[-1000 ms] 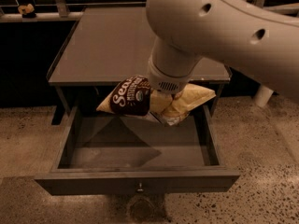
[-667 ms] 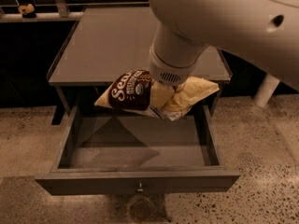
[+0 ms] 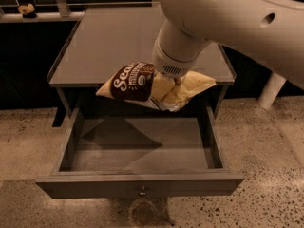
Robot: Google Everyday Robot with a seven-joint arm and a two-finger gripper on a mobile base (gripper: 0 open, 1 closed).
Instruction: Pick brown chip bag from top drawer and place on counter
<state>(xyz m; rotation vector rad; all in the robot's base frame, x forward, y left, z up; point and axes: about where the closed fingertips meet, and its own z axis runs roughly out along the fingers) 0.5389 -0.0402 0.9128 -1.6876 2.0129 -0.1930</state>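
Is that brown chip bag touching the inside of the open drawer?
Apart. The camera view shows the brown chip bag hanging in the gripper above the top drawer, near the cabinet's front edge, with the drawer's bare floor in plain sight beneath it.

Dim, warm light, seemingly from above. The pincer (image 3: 173, 81) grips the brown chip bag (image 3: 137, 82) by the counter (image 3: 109, 42) front edge; angular shadows darken the top drawer (image 3: 142, 148).

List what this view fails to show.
Camera view:
End effector, above the top drawer: mostly covered by its wrist.
Brown chip bag: lettering partly hidden by the wrist.
Counter: back right corner behind the arm.
Object on far-left ledge: too small to identify.
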